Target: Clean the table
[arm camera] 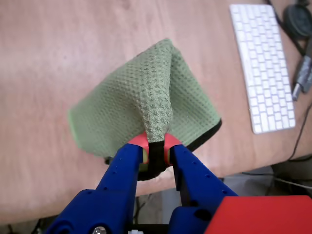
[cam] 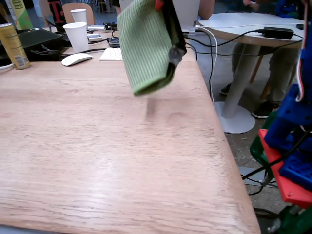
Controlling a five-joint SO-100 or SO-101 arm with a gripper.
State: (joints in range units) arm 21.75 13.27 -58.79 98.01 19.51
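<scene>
Green waffle cloth [arm camera: 146, 105] pinched tight in your gripper [arm camera: 155, 146], hanging clear above the table [cam: 97, 161], white paper cups [cam: 76, 35] at its far edge, contents unseen.

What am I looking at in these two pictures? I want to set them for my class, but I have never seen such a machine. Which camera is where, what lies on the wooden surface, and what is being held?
It is a small robot arm with a two-finger gripper, blue with red tips. The fixed view looks along the table from one end; the wrist view rides on the arm and looks down past the fingers. The gripper is shut on a green cloth, which hangs above the wood. At the table's far end stand a yellow can and a white cup, with a white mouse and a white keyboard nearby. The near part of the wood looks bare.
</scene>
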